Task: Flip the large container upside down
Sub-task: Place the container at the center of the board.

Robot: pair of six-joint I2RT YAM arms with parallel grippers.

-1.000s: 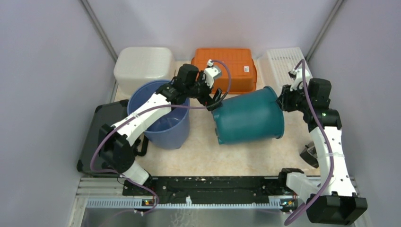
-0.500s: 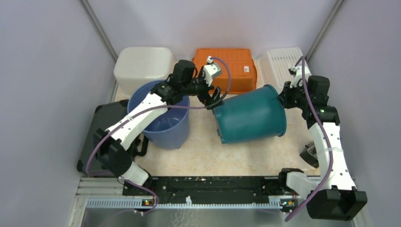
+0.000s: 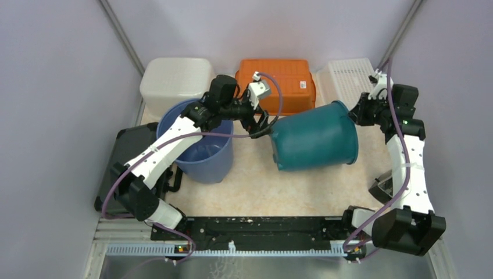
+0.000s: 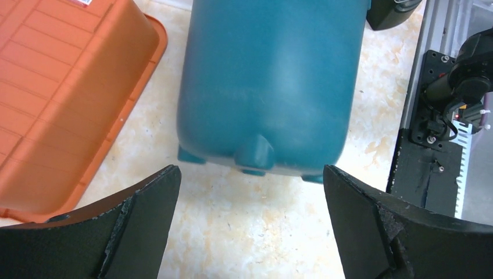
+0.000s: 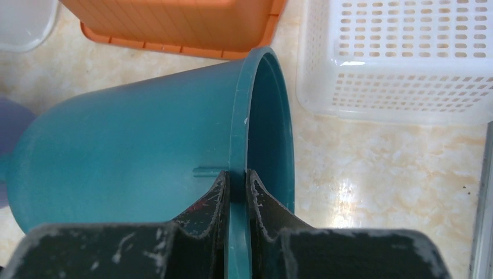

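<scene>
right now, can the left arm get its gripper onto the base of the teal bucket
Probably yes. The left gripper is wide open and faces the base of the teal bucket, with only bare tabletop between them. The orange bin sits off to one side, clear of the path.

Pale lilac walls (image 3: 52,87) enclose a beige, marbled tabletop (image 3: 250,186).

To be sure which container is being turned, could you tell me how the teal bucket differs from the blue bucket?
The teal bucket lies on its side, mouth toward the right; the blue bucket stands upright, mouth up. The right gripper is shut on the teal bucket's rim; nothing grips the blue bucket. Both are round and tapered.
</scene>
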